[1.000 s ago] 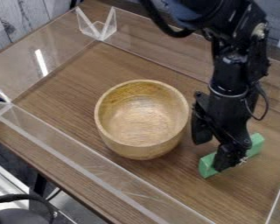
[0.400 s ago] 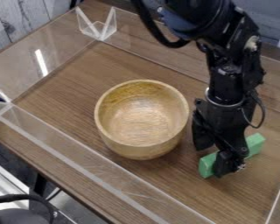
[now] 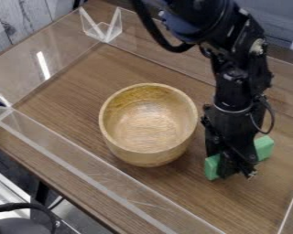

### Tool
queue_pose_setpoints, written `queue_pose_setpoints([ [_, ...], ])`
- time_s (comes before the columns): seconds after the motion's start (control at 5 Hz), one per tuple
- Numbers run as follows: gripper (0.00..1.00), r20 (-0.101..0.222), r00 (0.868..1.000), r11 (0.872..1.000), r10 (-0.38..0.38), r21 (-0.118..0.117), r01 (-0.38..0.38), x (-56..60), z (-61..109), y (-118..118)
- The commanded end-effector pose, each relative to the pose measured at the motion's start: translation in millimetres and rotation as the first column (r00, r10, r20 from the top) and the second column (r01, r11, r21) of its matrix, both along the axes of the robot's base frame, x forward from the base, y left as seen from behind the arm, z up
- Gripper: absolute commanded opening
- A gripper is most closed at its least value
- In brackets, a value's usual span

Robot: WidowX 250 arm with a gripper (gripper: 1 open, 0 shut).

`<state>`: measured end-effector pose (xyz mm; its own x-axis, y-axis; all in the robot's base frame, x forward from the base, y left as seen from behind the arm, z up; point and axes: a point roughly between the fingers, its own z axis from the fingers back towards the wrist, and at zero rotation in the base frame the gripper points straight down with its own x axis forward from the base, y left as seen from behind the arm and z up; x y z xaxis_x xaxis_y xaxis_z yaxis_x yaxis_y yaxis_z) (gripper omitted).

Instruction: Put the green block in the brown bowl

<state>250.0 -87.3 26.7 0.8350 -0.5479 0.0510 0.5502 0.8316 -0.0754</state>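
The green block (image 3: 265,146) lies on the wooden table to the right of the brown bowl (image 3: 146,149), with only its two ends showing. My gripper (image 3: 238,162) points straight down over the block's middle, its black fingers shut against the block's sides, and the block still rests on the table. The bowl is a round, thick-walled one of light wood, standing upright with nothing in it. Its right wall is a small gap away from my gripper.
Low clear acrylic walls (image 3: 39,137) run along the table's front and left edges. A small clear acrylic stand (image 3: 100,25) sits at the back left. Bare wooden tabletop (image 3: 76,78) lies left of and behind the bowl.
The fingers, which straddled the green block open, have closed on it. The arm leaned slightly and the block's near end shifted a little; the bowl did not move.
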Motion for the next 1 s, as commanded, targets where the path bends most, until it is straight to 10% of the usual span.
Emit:
queue_pose_setpoints([
  [0.0,0.00,0.068,0.998,0.999,-0.002,-0.032,0.004,8.4,15.4,-1],
  [0.8,0.00,0.116,0.993,0.999,0.005,-0.052,0.001,9.1,34.6,2],
])
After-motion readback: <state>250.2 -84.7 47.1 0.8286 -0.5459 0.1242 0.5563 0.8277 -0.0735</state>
